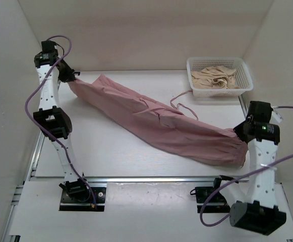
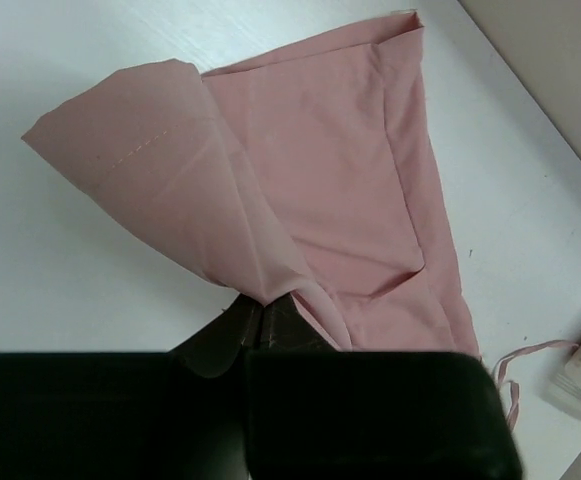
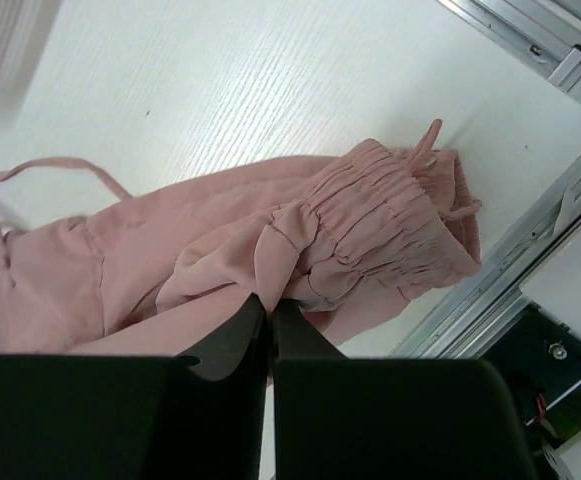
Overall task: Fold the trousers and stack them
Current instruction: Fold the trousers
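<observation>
Two ends of the trousers (image 1: 161, 121) are pinched tight: left gripper (image 1: 71, 76) holds the hems (image 2: 120, 150) far-left, right gripper (image 1: 243, 140) the waistband (image 3: 390, 230) near-right; the long axis runs diagonally between.

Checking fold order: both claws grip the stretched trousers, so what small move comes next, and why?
Probably open both claws, letting the trousers down onto the table: they are stretched out, leg end pinched left, waistband right.
</observation>
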Controlling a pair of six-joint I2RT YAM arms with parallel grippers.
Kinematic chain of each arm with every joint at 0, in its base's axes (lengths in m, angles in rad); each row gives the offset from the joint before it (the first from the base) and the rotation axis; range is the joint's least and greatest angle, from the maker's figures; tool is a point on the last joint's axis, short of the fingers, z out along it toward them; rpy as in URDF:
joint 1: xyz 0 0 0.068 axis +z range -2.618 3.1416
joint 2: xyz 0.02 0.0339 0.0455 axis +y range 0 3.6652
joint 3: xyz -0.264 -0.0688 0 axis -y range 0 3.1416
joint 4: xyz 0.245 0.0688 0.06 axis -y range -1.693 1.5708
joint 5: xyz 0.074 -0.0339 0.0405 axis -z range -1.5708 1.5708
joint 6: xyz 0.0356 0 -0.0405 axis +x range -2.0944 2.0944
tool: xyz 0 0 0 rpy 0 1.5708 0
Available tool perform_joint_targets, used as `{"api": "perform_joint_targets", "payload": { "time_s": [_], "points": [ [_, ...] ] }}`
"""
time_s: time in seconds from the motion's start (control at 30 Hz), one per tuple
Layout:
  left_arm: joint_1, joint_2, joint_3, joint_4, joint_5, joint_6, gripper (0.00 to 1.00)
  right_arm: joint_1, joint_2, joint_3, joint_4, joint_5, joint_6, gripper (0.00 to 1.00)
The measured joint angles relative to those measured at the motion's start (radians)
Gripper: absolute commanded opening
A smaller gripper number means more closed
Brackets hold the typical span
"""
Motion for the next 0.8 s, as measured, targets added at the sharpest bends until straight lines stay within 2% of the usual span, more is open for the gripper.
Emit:
{"api": "perform_joint_targets", "payload": {
  "time_s": [0.1,0.3,0.43,0.47,0.5,0.53,0.57,0.6,0.63,0.7,0.8],
  "points": [
    [-0.021,0.094,0.078,0.015,0.015,-0.013,0.10,0.001,0.081,0.000,0.045,0.022,0.000,0.00],
    [-0.024,0.170,0.089,0.063,0.057,-0.053,0.10,0.002,0.230,0.011,0.132,0.046,0.000,0.00],
    [-0.051,0.275,0.234,0.121,0.081,-0.099,0.10,0.004,0.356,0.054,0.200,0.066,0.003,0.00],
    [-0.062,0.301,0.265,0.151,0.089,-0.113,0.16,0.002,0.389,0.064,0.220,0.077,0.006,0.00],
    [-0.075,0.328,0.291,0.189,0.093,-0.128,0.27,-0.003,0.425,0.077,0.240,0.085,0.008,0.04],
    [-0.090,0.351,0.307,0.229,0.094,-0.147,0.45,-0.012,0.464,0.092,0.258,0.091,0.010,0.14],
    [-0.102,0.371,0.316,0.269,0.091,-0.164,0.83,-0.023,0.499,0.109,0.270,0.100,0.013,0.28],
    [-0.113,0.386,0.319,0.305,0.089,-0.173,0.99,-0.037,0.540,0.131,0.282,0.105,0.013,0.65],
    [-0.121,0.397,0.320,0.332,0.088,-0.187,1.00,-0.046,0.572,0.151,0.287,0.106,0.018,0.76],
    [-0.129,0.407,0.324,0.369,0.090,-0.205,1.00,-0.061,0.621,0.190,0.301,0.106,0.002,0.92],
    [-0.127,0.369,0.266,0.415,0.090,-0.196,1.00,-0.065,0.617,0.196,0.304,0.100,-0.024,0.97]
  ]
}}
